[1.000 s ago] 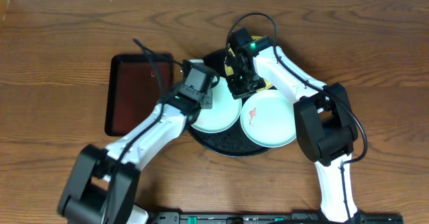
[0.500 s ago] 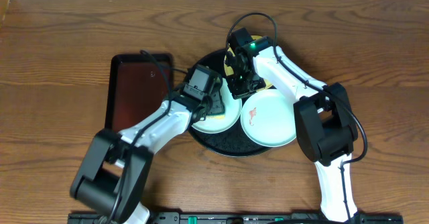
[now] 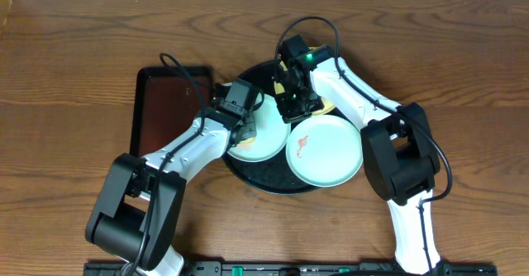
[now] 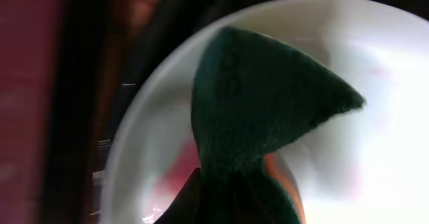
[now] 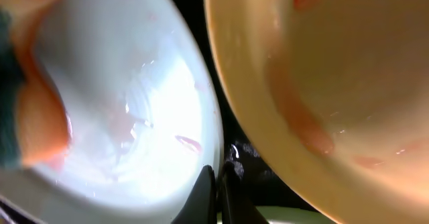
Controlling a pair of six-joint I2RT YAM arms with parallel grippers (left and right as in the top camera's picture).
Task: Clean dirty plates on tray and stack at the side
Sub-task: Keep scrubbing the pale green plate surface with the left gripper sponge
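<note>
**Scrubbing the left mint plate with a pinched sponge**

Clamping the left gripper (image 3: pixel 246 126) on a dark green and orange sponge (image 4: pixel 268 103), jaws drawn almost fully together around it. Pressing that sponge down into the left mint plate (image 3: pixel 269 146), toward its lower-left side. Seeing a faint pink-red smear (image 4: pixel 179 167) on the pale surface just beside the sponge.

Holding the right gripper (image 5: pixel 218 186) pressed together, with nothing visible between its fingertips. Resting those tips just at the rim of the same plate, in the dark gap between it and the yellow plate (image 5: pixel 348 83). Not managing to tell whether the tips are actually touching the rim.

Finding all three plates on the black tray (image 3: pixel 264 183). Seeing the left mint one and the right mint plate (image 3: pixel 331 152) side by side, edges meeting. Finding the yellow one behind them, largely hidden under the right arm from overhead. Noting an orange-red smear (image 3: pixel 302 148) near the left edge of the right mint plate, and red marks on the yellow one too.

Spotting a reddish-brown tray (image 3: pixel 165 115) just left of the black tray on the wooden table (image 3: pixel 74 69), partly under the left arm.
</note>
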